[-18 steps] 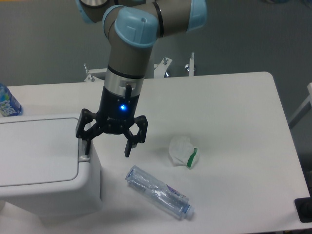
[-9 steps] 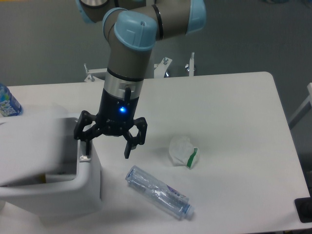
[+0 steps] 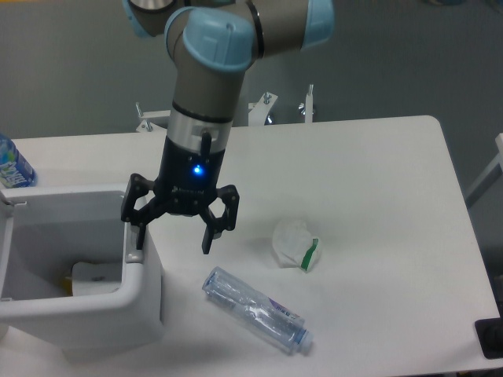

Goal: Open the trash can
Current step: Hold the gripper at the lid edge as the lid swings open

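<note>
The trash can (image 3: 86, 314) stands open at the bench's (image 3: 377, 196) eight o'clock corner. The hand (image 3: 174, 239) hangs spread and empty, one finger (image 3: 138, 236) at the can's right rim, a bottle (image 3: 255, 310) lying at its four o'clock.

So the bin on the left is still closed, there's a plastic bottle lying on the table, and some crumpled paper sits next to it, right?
Not quite: the trash can is open. The camera view shows straight down into it, with something pale lying at the bottom. The rest holds: the plastic bottle lies on its side on the table, and the crumpled paper sits beside it. The gripper hangs open at the bin's right rim.
</note>
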Robot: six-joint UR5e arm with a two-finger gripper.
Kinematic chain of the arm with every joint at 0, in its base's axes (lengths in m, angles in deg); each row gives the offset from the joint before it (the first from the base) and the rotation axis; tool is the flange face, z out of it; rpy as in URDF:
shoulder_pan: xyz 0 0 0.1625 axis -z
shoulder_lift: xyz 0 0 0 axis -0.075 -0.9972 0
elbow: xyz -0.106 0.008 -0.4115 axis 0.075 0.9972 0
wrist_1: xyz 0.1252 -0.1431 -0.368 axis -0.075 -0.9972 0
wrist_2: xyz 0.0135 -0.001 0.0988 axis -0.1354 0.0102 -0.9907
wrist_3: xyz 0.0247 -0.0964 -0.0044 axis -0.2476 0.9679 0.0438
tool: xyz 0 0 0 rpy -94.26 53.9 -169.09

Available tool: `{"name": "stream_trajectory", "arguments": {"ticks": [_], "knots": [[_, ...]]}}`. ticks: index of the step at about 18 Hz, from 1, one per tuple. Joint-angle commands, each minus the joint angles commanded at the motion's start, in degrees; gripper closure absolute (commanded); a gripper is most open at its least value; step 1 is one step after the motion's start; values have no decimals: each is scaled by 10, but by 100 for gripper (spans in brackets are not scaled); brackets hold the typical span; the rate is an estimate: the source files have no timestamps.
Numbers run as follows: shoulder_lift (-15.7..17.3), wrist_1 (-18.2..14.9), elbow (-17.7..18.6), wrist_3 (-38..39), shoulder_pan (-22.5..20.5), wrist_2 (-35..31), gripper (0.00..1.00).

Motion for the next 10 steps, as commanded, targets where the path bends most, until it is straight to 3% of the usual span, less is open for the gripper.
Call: {"name": "stream_trajectory", "arguments": {"ticks": [2, 6, 10], "knots": [[6, -3, -12, -11, -15, -17, 0], [13, -15, -2, -101, -38, -137, 0], [14, -61, 17, -178, -47, -219, 0]]}}
